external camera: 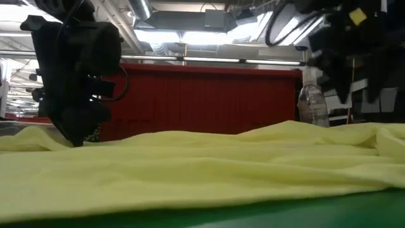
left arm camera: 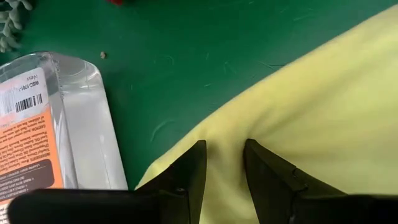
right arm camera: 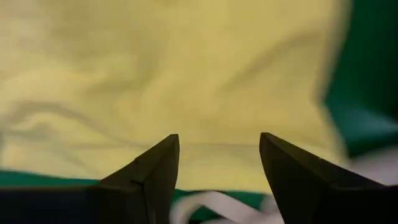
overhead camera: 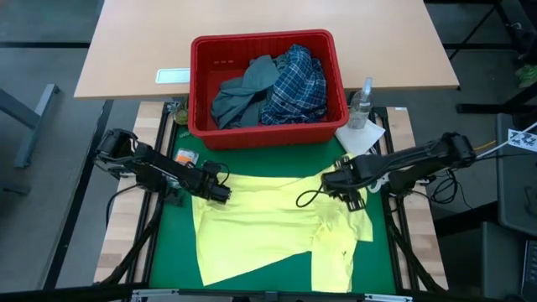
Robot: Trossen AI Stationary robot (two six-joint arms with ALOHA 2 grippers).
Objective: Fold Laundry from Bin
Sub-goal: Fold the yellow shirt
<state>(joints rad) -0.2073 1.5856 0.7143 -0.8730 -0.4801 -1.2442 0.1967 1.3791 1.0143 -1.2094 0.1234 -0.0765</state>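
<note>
My left gripper (left arm camera: pixel 222 163) pinches the soft yellow shirt (overhead camera: pixel 268 222) near the red slotted bin (overhead camera: pixel 267 88); my right gripper (right arm camera: pixel 219 160) stands open above it.

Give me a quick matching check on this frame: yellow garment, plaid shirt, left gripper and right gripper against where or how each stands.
1. yellow garment
2. plaid shirt
3. left gripper
4. right gripper

A. in the red bin
B. jaws wide open above yellow cloth
C. spread on the green mat
D. jaws pinching the yellow cloth's edge

Pairs: 1-C, 2-A, 3-D, 4-B
</note>
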